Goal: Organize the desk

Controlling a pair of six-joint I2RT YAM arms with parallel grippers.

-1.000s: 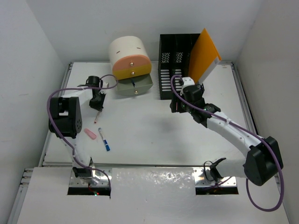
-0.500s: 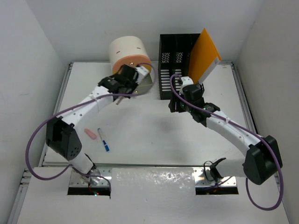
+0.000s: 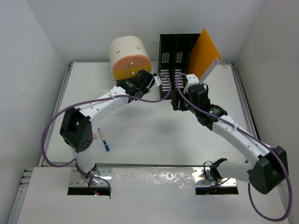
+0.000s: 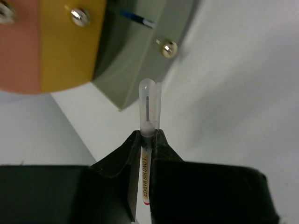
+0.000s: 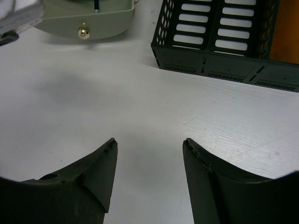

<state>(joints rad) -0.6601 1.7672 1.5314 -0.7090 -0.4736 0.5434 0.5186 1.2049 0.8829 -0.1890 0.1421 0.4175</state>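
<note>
While the desk [image 3: 149, 126] fills the middle of your top view, your left gripper [image 4: 147, 136] is clamped on one clear-capped pen [image 4: 149, 100] beside the one drawer unit [image 3: 130, 58] at 11 o'clock, its grey one of three drawers open. Your right gripper [image 5: 148, 154] gapes wide, holding nothing, near the one black rack [image 3: 173, 60] at 1 o'clock; one blue-tipped pen [image 3: 104, 139] lies at 8 o'clock.

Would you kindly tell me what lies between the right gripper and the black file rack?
Only bare desk lies between the right gripper and the black file rack, shown in the right wrist view.
</note>
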